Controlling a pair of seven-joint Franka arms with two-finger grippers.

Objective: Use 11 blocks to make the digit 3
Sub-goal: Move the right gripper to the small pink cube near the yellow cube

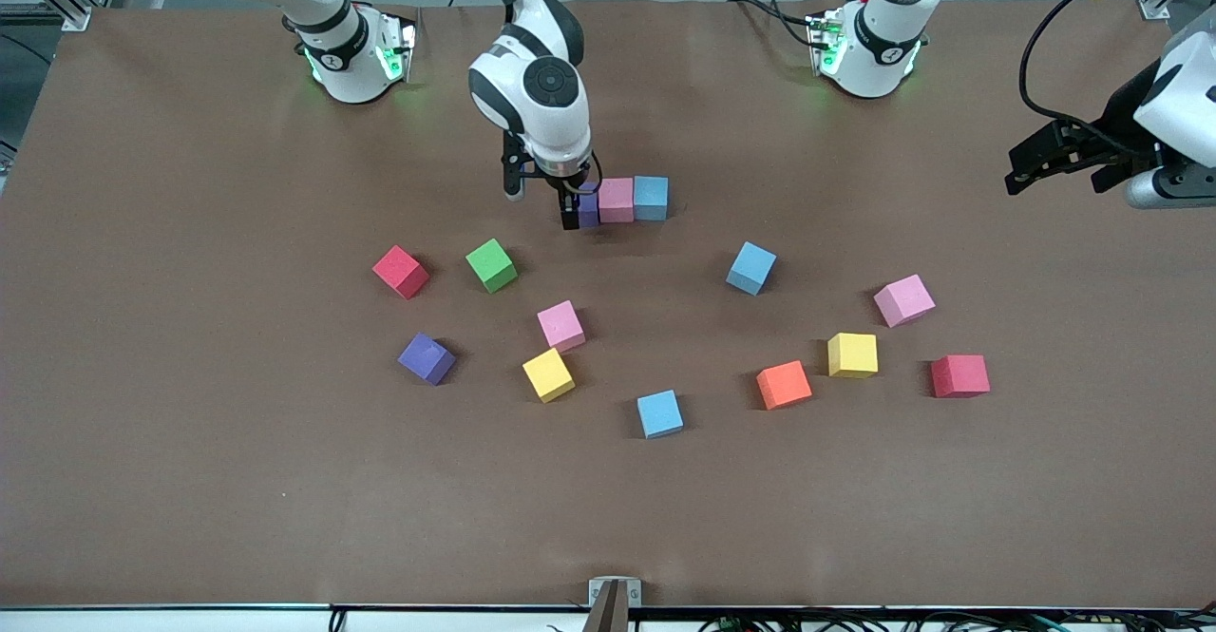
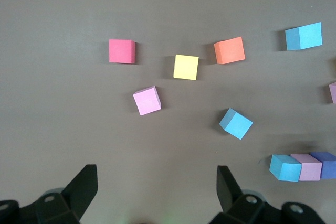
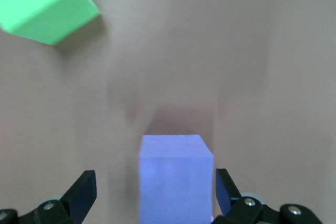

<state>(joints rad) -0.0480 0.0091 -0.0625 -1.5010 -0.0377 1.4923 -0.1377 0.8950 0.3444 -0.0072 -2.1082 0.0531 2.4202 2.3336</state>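
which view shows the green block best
The front view: the whole green block sits uncovered on the table between a red block and the row of three blocks. The right wrist view catches only part of it, cut by the picture's edge. The left wrist view does not show it.
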